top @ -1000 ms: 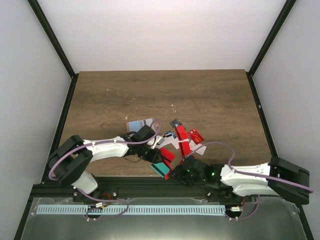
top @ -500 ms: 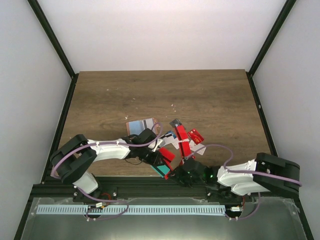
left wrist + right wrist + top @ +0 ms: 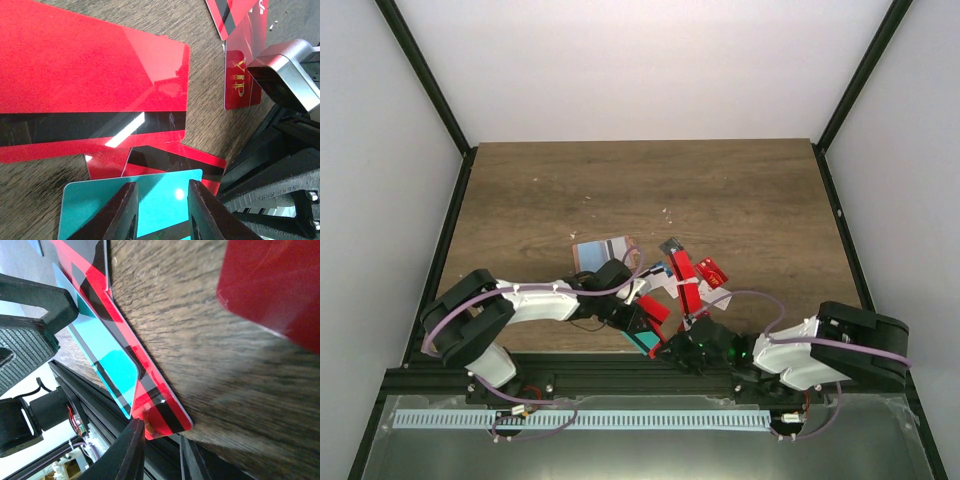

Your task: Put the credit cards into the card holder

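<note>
- At the near edge of the table [image 3: 740, 190], just left of its middle, the credit cards [image 3: 682, 272] are spread in a loose, overlapping cluster, and both arms are bent in over it.
- The card holder [image 3: 605, 250] is seen at the far left of that cluster, flat on the wood; a blue and white card is shown on its face. It is apart from both grippers.
- The left gripper [image 3: 161, 186] is held low over a teal card [image 3: 100, 205] at the near end of the cluster. Its fingers are set a narrow way apart, and the teal surface is seen through the gap. Nothing is pinched between them, as the card is wider than the gap and lies flat below.
- Beyond the teal card, in the left wrist view, a large red card with a black stripe [image 3: 95, 90] is laid flat on the table. A second striped red card is tucked partly under the teal one.
- A red card lettered "VIP" [image 3: 241, 75] is seen further off, beside a grey and black block of the other arm.
- The right gripper [image 3: 161, 432] is brought in at the table's near edge. Its fingers are placed either side of the rounded corner of a red striped card [image 3: 162, 422] that juts past the edge.
- That corner is not clamped; the fingers are still apart.
- The teal card is seen in the right wrist view lying on that red striped card, also past the edge.
</note>
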Controlling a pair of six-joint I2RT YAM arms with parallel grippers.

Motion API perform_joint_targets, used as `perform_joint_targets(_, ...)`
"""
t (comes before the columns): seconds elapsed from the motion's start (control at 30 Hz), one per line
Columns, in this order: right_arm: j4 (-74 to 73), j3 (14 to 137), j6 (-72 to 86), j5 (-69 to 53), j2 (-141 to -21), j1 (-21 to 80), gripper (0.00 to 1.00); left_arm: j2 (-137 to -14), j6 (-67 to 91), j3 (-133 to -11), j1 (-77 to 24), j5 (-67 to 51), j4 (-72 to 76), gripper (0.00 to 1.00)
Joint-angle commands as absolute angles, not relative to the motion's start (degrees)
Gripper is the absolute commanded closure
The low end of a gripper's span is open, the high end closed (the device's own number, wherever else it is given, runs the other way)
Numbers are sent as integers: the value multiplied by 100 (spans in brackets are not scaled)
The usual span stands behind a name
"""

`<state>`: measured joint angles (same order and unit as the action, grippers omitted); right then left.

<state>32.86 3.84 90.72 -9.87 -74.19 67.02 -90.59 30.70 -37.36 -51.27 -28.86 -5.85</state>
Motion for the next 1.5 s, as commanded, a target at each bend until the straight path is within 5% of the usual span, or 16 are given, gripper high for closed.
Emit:
perform_joint_targets(0.0, 3777, 371, 8862, -547, -7500, 6506, 78, -9228, 3098, -3526, -5200, -2803, -793, 70)
perform_joint_targets(0.27, 4419, 321, 8851, -623, -7814, 6443, 78, -9270, 3087, -3474, -5225, -2873, -709, 70)
perform_joint_targets(0.93, 4044, 343, 8524, -340, -7090, 6391, 99, -9232, 3057, -3373, -5236, -3107, -530, 71)
perform_joint_targets(1.47, 657, 821, 7871, 298, -4756, 6235, 99, -8833, 3198, -3927, -5066, -2682, -936, 69)
